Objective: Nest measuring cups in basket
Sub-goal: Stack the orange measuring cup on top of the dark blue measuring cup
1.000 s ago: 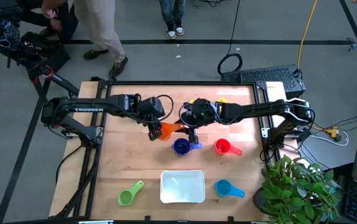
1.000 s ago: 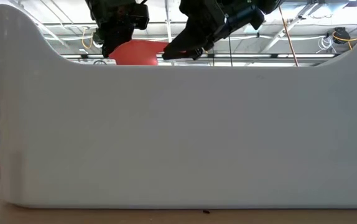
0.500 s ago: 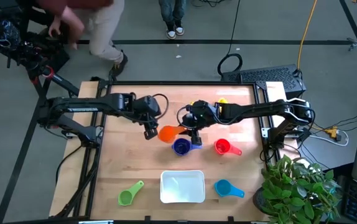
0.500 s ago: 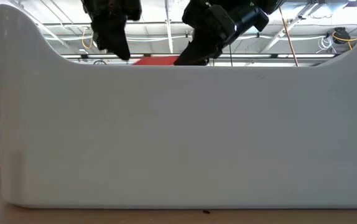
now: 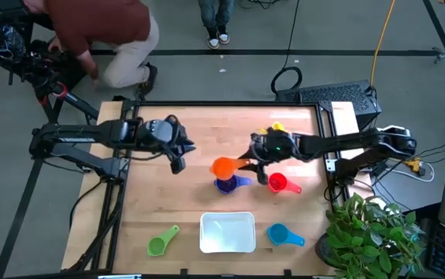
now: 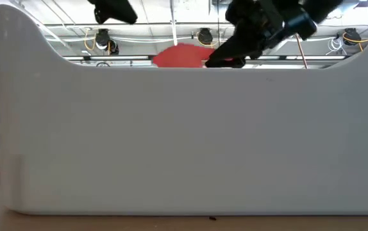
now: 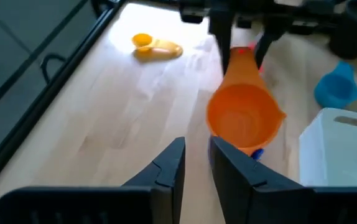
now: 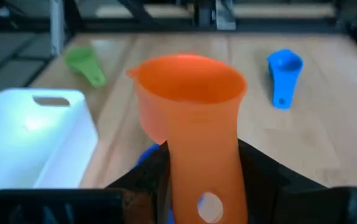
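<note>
Orange measuring cup (image 5: 223, 167) gripped by right pincer (image 5: 252, 161), left pincer (image 5: 177, 160) slightly apart, empty

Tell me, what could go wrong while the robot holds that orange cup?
The right gripper pinches the orange cup only by its handle, so the cup might swing or slip out. It hangs right above the dark blue cup, so a fall could knock that one away. The basket is off to the side, so a drop now would probably miss it. The left gripper is empty and off to the side, too far to catch anything.
</note>
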